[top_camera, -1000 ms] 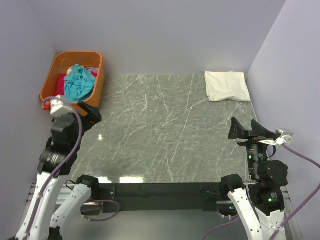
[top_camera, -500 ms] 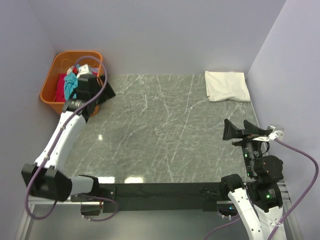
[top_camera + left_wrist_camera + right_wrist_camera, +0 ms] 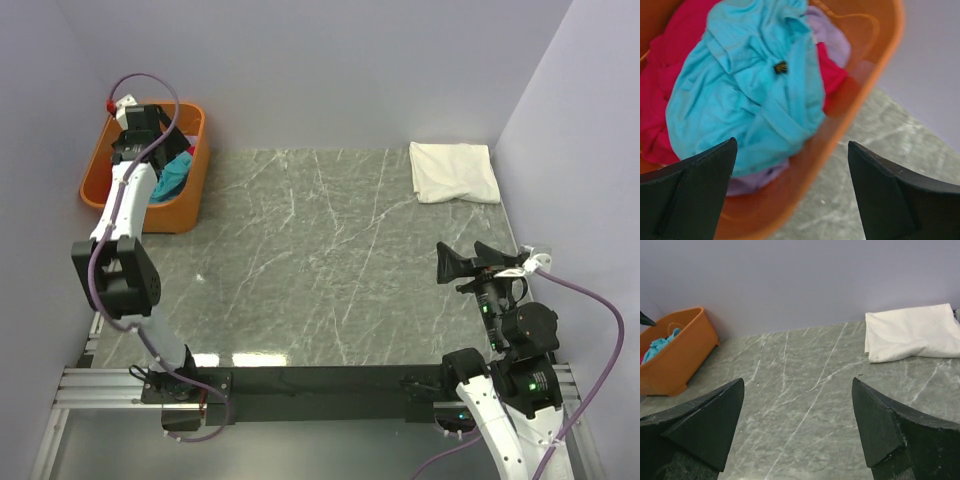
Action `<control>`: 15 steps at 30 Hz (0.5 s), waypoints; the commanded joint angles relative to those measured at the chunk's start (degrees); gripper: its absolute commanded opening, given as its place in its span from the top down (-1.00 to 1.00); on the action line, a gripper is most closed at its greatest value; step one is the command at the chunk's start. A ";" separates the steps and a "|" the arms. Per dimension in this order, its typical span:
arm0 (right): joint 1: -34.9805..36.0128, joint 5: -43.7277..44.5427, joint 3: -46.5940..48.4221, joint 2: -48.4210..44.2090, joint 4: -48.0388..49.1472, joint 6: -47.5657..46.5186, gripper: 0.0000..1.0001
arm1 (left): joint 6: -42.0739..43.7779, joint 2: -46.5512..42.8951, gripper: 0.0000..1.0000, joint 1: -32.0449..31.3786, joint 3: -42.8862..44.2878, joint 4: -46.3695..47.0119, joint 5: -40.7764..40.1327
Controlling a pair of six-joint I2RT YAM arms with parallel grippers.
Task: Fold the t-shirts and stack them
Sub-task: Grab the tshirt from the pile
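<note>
Left gripper (image 3: 792, 150) spread wide, empty, over turquoise t-shirt (image 3: 740, 95). It half-buries magenta shirts (image 3: 655, 100) in orange basket (image 3: 875, 65). Right gripper (image 3: 798, 385) wide, empty.

Left arm (image 3: 125, 200) stretched far forward, left gripper (image 3: 791, 150) wide open and empty, right arm (image 3: 520, 330) folded near its base, right gripper (image 3: 798, 385) open, empty.

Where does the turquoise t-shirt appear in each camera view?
Top external: the turquoise t-shirt is at upper left, inside the orange basket.
Left wrist: centre, on top of the pile in the basket.
Right wrist: far left, a small patch in the basket.
Shared landmark: the orange basket.
</note>
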 commanded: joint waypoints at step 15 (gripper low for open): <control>0.55 -2.76 -0.05 3.75 -1.76 -0.64 -0.87 | 3.20 15.70 0.99 4.69 9.33 1.78 4.04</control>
